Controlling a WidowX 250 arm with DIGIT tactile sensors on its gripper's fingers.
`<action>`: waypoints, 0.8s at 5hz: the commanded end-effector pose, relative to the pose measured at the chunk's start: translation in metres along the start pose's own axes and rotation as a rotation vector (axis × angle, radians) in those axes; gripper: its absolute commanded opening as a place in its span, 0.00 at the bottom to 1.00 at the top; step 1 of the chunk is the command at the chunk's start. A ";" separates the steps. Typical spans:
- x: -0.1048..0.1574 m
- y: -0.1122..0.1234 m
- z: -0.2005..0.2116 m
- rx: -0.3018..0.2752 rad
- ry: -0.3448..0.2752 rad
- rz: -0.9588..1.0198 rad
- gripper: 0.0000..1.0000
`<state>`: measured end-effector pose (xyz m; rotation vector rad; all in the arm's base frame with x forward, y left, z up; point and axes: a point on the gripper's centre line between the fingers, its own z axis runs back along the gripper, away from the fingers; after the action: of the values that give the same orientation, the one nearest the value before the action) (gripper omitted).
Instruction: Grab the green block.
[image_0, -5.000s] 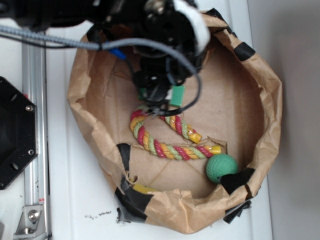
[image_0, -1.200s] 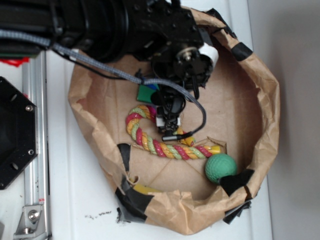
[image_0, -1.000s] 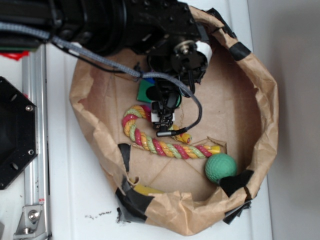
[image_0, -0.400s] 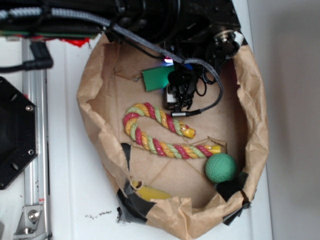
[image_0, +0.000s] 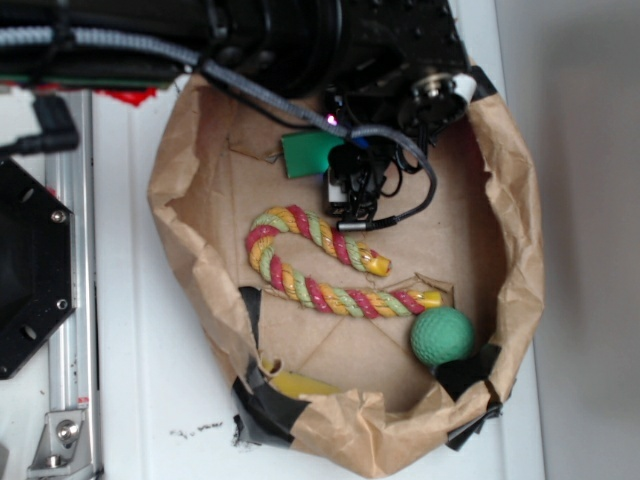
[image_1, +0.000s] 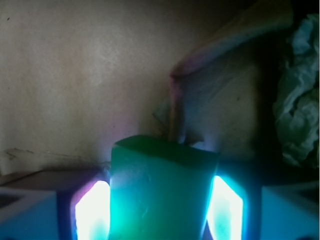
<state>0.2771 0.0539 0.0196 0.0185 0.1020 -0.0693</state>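
Note:
The green block (image_0: 310, 153) is a smooth, flat green brick near the far wall inside the paper bag (image_0: 176, 235). My gripper (image_0: 345, 168) is at the block's right end under the black arm, which hides part of the block. In the wrist view the green block (image_1: 162, 185) fills the gap between my two glowing fingers (image_1: 92, 212), and both pads press its sides. My gripper (image_1: 160, 205) is shut on it. The bag floor and a creased paper wall lie beyond.
A red, yellow and green rope toy (image_0: 320, 262) curves across the middle of the bag floor. A dimpled green ball (image_0: 441, 335) rests in the near right corner. A yellow object (image_0: 300, 385) lies by the taped front rim. A black plate (image_0: 30, 270) sits at left.
The arm has moved toward the far wall of the bag, and the green block has gone with it, away from the rope toy. The bag's rim has shifted and narrowed.

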 end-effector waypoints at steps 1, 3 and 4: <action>0.003 -0.028 0.109 0.065 -0.259 -0.015 0.00; -0.005 -0.049 0.156 0.093 -0.239 -0.056 0.00; -0.007 -0.047 0.156 0.109 -0.263 -0.065 0.00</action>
<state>0.2843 0.0082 0.1573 0.1077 -0.0974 -0.1283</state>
